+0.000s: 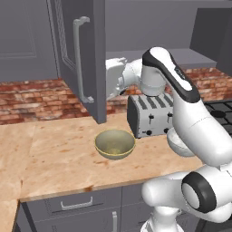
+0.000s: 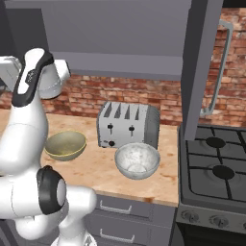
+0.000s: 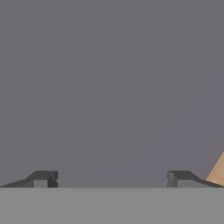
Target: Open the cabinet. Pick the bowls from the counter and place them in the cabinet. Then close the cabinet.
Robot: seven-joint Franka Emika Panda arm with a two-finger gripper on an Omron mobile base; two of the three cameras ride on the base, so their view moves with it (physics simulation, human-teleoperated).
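Left base view: the cabinet (image 1: 81,59) was seen with a door swung open toward the camera, its long silver handle (image 1: 80,59) facing out. The arm's hand (image 1: 114,74) was reached in behind that door's edge, above the counter (image 1: 50,154); its fingers were hidden by the door. The olive-tan bowl (image 1: 114,144) was set upright on the counter, in front of the toaster (image 1: 149,115) and just left of it, nothing seen inside. The white marbled bowl (image 1: 177,144) was mostly hidden behind the arm, beside the toaster's lower right corner.

Right base view: both bowls were seen upright on the counter (image 2: 96,175). The olive-tan bowl (image 2: 65,145) was left of the toaster (image 2: 128,126), the white marbled bowl (image 2: 137,160) just in front of it; both were empty. An open cabinet door (image 2: 202,67) was seen edge-on over the stove (image 2: 214,178).

Hand view: the gripper (image 3: 111,179) was spread wide, the fingertips (image 3: 43,178) well apart, nothing held between them. A flat grey surface was faced, with a tan sliver at lower right.
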